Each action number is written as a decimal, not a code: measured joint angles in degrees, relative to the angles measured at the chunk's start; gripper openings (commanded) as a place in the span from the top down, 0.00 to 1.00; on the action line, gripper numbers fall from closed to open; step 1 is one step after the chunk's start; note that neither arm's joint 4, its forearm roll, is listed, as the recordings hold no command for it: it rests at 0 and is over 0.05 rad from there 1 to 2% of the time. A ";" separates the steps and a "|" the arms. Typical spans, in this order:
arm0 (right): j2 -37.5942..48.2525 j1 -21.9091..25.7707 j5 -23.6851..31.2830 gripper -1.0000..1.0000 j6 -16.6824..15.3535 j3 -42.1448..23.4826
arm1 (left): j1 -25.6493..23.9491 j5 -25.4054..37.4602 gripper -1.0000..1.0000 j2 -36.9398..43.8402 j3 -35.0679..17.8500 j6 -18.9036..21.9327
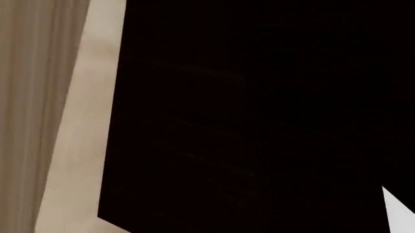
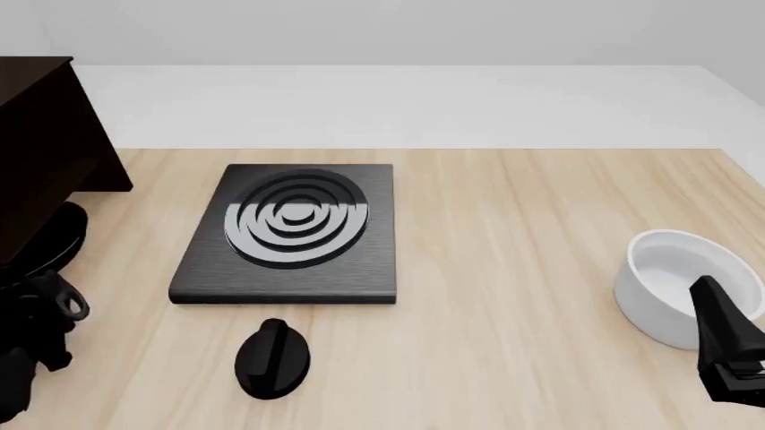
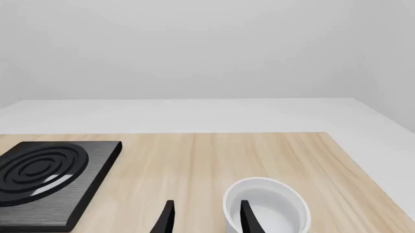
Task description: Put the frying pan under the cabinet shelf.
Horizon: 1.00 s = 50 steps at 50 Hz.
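Hugging cabinet (image 2: pixel 48 152) at frame's left, left fingers unreadable, pan partly seen; right gripper (image 3: pixel 204 218) idling lower right, fingers apart beside bowl (image 2: pixel 669 282).

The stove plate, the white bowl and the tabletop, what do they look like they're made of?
The stove plate looks like dark brushed metal, with fine streaks across its surface and silvery rings on top. The white bowl looks like glazed ceramic or plastic: smooth, uniform and softly shiny. The tabletop looks like pale wood or wood laminate, with straight grain lines and a matte finish.
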 measured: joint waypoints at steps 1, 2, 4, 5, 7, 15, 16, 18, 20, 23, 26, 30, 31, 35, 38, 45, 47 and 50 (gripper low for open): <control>0.00 0.00 0.00 0.00 0.00 0.00 | -0.02 -0.82 1.00 0.29 0.14 0.12; 0.00 0.00 0.00 0.00 0.00 0.00 | 0.00 -1.67 1.00 0.64 0.15 0.21; 0.01 0.00 0.00 0.00 0.00 0.00 | -0.08 -3.43 1.00 1.34 0.30 0.65; 0.01 0.00 0.00 0.00 0.00 0.00 | -0.13 -3.35 1.00 1.30 0.27 0.78; 0.01 0.00 0.00 0.00 0.00 0.00 | -0.20 -3.36 1.00 1.39 0.13 1.07; 0.00 0.00 0.00 0.00 0.00 0.00 | -0.35 -3.36 1.00 1.77 -0.60 1.40; 0.00 0.00 0.00 0.00 0.00 0.00 | -0.34 -3.39 1.00 1.77 -0.60 1.43; 0.00 0.00 0.00 0.00 0.00 0.00 | -0.24 -3.41 1.00 1.97 -0.94 1.05; 0.00 0.00 0.00 0.00 0.00 0.00 | -0.09 -3.40 1.00 2.15 -1.32 0.53; 0.00 0.00 0.00 0.00 0.00 0.00 | -0.03 -3.41 1.00 2.16 -1.40 0.48; 0.00 0.00 0.00 0.00 0.00 0.00 | -0.04 -3.39 1.00 2.15 -1.41 0.49; 0.00 0.00 0.00 0.00 0.00 0.00 | -0.07 -3.41 1.00 2.17 -1.42 0.49; 0.00 0.00 0.00 0.00 0.00 0.00 | -0.08 -3.39 1.00 2.16 -1.42 0.50; -0.01 0.00 0.00 0.00 0.00 0.00 | -0.09 -3.40 1.00 2.16 -1.42 0.49; -0.01 0.00 0.00 0.00 0.00 0.00 | -0.09 -3.39 1.00 2.15 -1.41 0.53; -0.01 0.00 0.00 0.00 0.00 0.00 | -0.14 -3.37 1.00 2.15 -1.43 0.56; -0.01 0.00 0.00 0.00 0.00 0.00 | -0.17 -3.36 1.00 2.16 -1.44 0.54; -0.01 0.00 0.00 0.00 0.00 0.00 | -0.21 -3.23 0.00 2.12 -1.47 0.59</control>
